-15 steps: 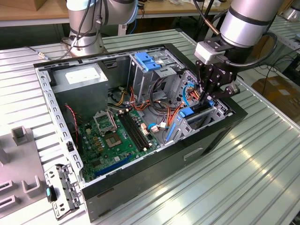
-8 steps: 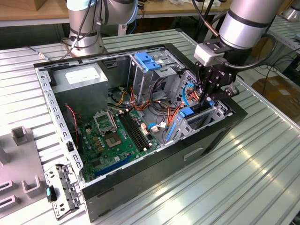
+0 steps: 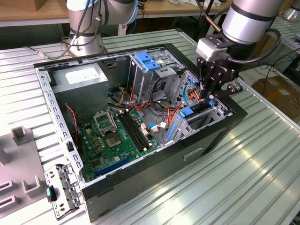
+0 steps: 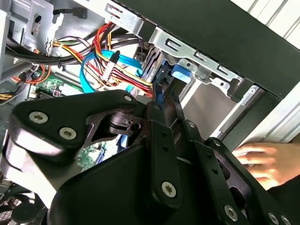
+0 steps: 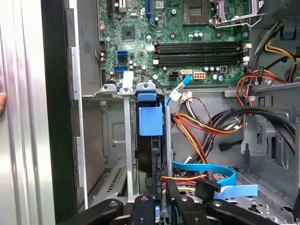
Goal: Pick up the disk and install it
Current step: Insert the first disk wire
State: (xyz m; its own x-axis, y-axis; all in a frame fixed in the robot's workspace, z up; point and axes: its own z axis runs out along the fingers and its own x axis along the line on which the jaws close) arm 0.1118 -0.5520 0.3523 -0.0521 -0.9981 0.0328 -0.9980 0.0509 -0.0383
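Observation:
The disk (image 3: 187, 113) stands on edge in the drive bay at the open computer case's corner, on the exterior view's right. Its blue rail end (image 5: 150, 121) and dark edge show between the bay's metal walls, with the blue part (image 4: 178, 76) also seen past the fingers in the second wrist view. My gripper (image 3: 206, 96) reaches down into that bay from above. Its black fingers (image 5: 146, 206) close in on the disk's near edge, and the gripper (image 4: 157, 102) is not yet shut on the disk.
Red, orange and blue cables (image 5: 201, 129) crowd the space beside the bay. The motherboard (image 3: 112, 136), grey power supply (image 3: 82, 77) and blue-latched cage (image 3: 150, 63) fill the case. A person's hand (image 4: 262, 159) rests outside the case wall. A second arm's base (image 3: 86, 28) stands behind.

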